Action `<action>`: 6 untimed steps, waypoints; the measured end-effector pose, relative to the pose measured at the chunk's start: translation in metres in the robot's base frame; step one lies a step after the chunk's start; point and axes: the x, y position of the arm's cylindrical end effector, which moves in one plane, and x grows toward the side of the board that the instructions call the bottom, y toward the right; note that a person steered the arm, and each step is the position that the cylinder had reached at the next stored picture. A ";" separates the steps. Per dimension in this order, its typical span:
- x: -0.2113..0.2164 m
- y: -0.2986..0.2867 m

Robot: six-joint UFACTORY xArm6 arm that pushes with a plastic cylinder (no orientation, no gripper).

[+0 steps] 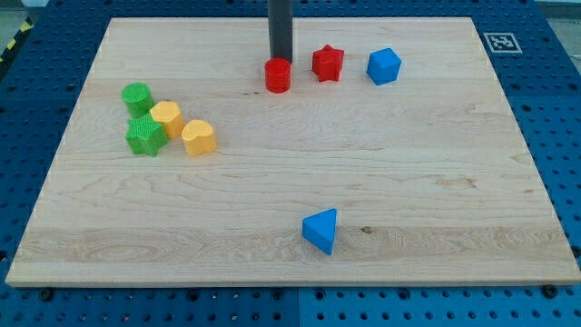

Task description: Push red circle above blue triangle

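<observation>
Wooden counter (436, 182) | my tip (280, 59) touches red circle (278, 75) from view's top, placed to shove it down toward blue triangle (320, 230), well apart | jaws: none fitted.

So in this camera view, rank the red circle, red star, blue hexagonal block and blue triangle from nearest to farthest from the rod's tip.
My tip sits at the view's top.
1. Red circle: right at the tip, just below it.
2. Red star: to the right.
3. Blue hexagonal block: further right.
4. Blue triangle: far down, near the view's bottom.
</observation>
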 end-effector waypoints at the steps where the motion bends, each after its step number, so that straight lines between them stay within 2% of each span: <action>1: 0.017 0.000; 3: 0.060 0.000; 4: 0.065 -0.004; 6: 0.096 -0.039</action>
